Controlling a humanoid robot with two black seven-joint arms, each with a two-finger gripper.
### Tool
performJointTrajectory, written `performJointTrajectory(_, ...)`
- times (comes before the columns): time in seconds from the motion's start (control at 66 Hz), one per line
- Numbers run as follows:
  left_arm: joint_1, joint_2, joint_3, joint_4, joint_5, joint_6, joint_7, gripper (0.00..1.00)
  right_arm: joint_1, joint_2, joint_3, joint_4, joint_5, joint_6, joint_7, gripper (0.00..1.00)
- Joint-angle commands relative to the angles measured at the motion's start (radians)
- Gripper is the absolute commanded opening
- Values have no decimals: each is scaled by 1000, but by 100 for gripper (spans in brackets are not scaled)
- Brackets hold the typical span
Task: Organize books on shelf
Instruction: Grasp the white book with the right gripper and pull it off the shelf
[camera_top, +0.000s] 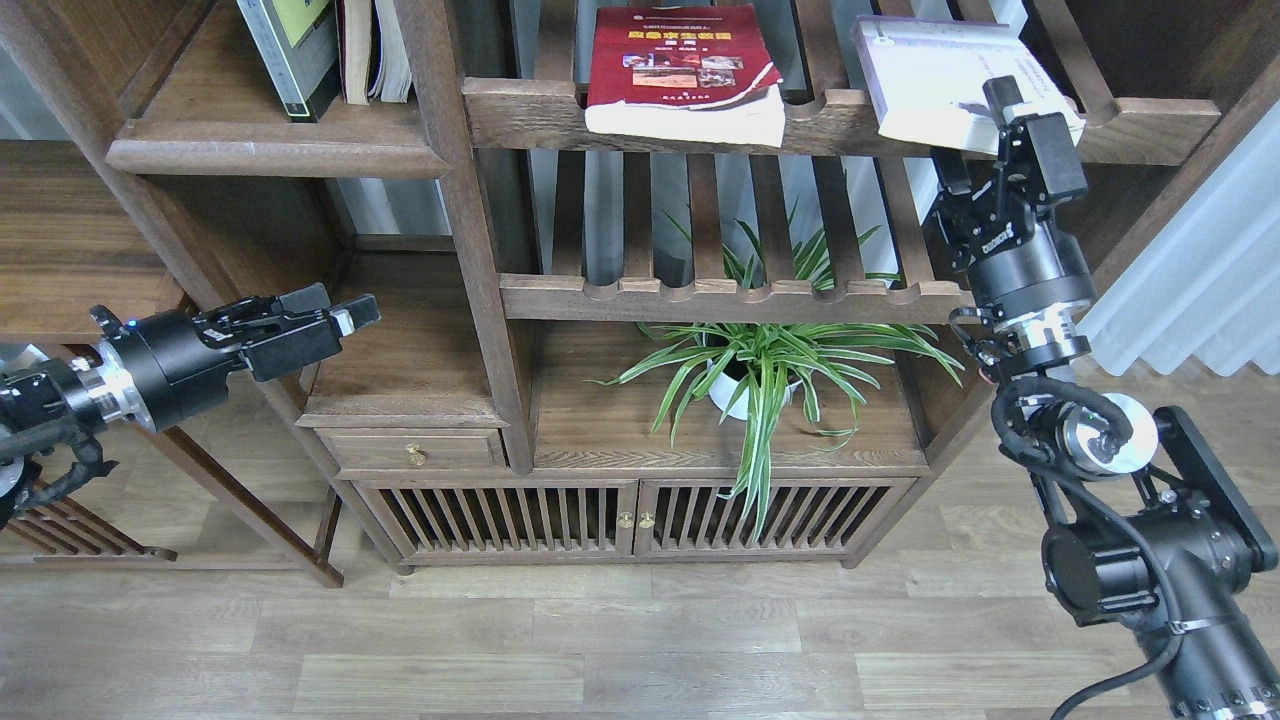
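The solid dark brown shelf (270, 150) is at the upper left. The dark book with a yellow-green panel (290, 50) stands on it, next to another upright book (375, 50). The red book (685, 75) lies flat on the upper slatted rack (520, 115). The pale lavender-white book (930, 70) lies on the same rack at the right and overhangs its front rail. My right gripper (975, 135) reaches up to the pale book's near edge, one finger on its cover, still open. My left gripper (335, 308) is open and empty, low at the left, in front of a lower shelf compartment.
A second slatted rack (720, 295) runs below the upper one. A potted spider plant (760, 370) stands on the cabinet top below it. The cabinet has a small drawer (415, 452) and slatted doors (630, 520). A white curtain (1200, 270) hangs at the right.
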Motion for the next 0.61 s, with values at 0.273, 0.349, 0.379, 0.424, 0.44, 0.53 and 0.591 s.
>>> performJointTrajectory(0.273, 5, -2, -2, 0, 0, 0, 0, 100, -5, -16, 2, 0, 0, -2, 17, 46)
performJointTrajectory(0.349, 8, -1, -2, 0, 0, 0, 0, 100, -6, -21, 0, 0, 0, -2, 17, 40)
performJointTrajectory(0.379, 8, -1, -2, 0, 0, 0, 0, 100, -6, -22, 0, 0, 0, -2, 17, 40)
performJointTrajectory(0.424, 8, -1, -2, 0, 0, 0, 0, 100, -6, -27, -3, 0, 0, -2, 17, 37)
performJointTrajectory(0.44, 8, -2, -2, 0, 0, 0, 0, 100, -8, -30, -4, 0, 0, -2, 17, 36)
performJointTrajectory(0.53, 8, -2, -2, 0, 0, 0, 0, 100, -11, -31, -7, 0, 2, 3, 17, 30)
performJointTrajectory(0.591, 8, -2, -2, 0, 0, 0, 0, 100, -20, -33, -9, 0, 3, 11, 16, 25)
